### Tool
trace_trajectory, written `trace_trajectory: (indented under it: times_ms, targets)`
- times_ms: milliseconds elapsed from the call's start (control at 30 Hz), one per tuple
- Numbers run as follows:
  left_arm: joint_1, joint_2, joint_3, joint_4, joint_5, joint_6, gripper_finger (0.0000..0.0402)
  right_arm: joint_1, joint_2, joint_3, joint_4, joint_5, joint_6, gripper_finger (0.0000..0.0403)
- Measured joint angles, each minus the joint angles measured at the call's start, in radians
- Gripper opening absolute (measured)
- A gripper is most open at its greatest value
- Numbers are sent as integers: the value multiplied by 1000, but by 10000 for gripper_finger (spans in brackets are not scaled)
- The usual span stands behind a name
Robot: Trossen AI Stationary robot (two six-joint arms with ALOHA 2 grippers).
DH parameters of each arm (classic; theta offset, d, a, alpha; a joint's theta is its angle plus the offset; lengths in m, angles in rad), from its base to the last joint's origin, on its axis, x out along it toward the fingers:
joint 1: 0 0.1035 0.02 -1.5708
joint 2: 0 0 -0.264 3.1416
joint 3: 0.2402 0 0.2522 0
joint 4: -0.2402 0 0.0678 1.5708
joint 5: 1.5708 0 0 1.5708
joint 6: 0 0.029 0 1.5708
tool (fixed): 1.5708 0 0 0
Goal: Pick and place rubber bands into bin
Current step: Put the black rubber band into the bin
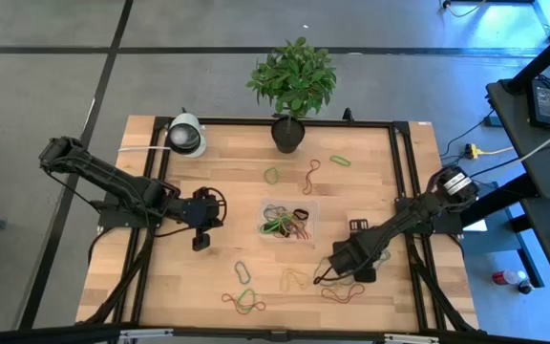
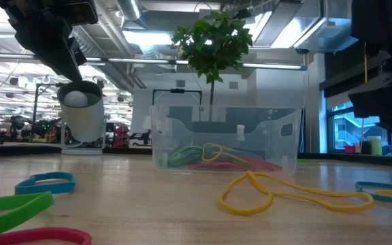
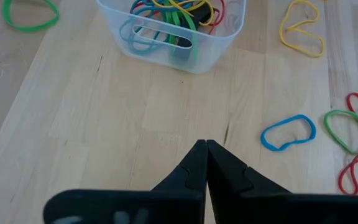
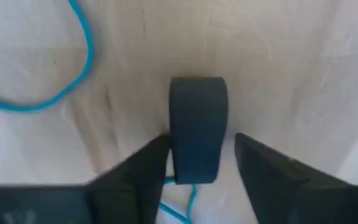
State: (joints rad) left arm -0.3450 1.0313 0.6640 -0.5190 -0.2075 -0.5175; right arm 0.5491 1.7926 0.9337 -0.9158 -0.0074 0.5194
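You're maybe halfway, I'd guess: the bin (image 1: 290, 221) in the middle of the desk (image 1: 218, 287) already has a tangle of rubber bands (image 1: 285, 225) in it, but plenty are loose outside, like the green one (image 1: 271, 175) and red one (image 1: 310, 176) near the plant pot (image 1: 287, 134), and the yellow one (image 1: 294, 278) at the near side. Your right gripper (image 1: 337, 268) is low over the desk near a teal band (image 4: 55, 81), fingers (image 4: 260, 168) spread wide with a dark grey band (image 4: 196, 127) between them, not clamped as far as I can see. Your left gripper (image 3: 205, 149) waits beside the bin, fingers pressed together, holding nothing.
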Motion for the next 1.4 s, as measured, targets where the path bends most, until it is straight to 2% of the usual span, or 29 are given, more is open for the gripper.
trace_trajectory:
  times_ms: [67, 233, 267, 467, 600, 667, 733, 800, 867, 967, 1067, 1200, 1400]
  targets:
    - [0, 0, 0, 0, 0, 0, 2, 0, 4, -2, 10, -19, 21, 157]
    - [0, 0, 0, 0, 0, 1, 2, -4, -26, -8, 1, -30, 89, 31]
    - [0, 0, 0, 0, 0, 6, 3, -4, -43, -10, -11, -28, 116, 17]
    - [0, 1, 0, 1, 0, 34, 1, -5, -204, 49, -44, 32, 357, 7]
    - [0, 1, 0, 9, -9, 84, 3, -3, -297, 140, -68, 195, 472, 5]
    - [0, 1, 0, 22, -12, 97, 2, -7, -317, 201, -52, 322, 448, 4]
    - [0, 1, 1, 29, -29, 98, 1, -24, -312, 264, -20, 433, 338, 3]
    - [0, 1, 1, 33, -49, 98, 1, -62, -292, 326, 39, 481, 225, 3]
    - [0, 1, 1, 35, -62, 97, 3, -113, -260, 383, 77, 489, 149, 3]
    - [0, 1, 1, 34, -62, 97, 5, -192, -184, 451, 104, 492, 128, 3]
    - [0, 1, 1, 38, -62, 94, 3, -257, -100, 510, 147, 446, 100, 3]
    - [0, 1, 1, 47, -62, 94, 1, -315, 19, 569, 177, 363, 15, 3]
    - [0, 1, 1, 48, -61, 83, 7, -363, 154, 618, 189, 327, -15, 20]
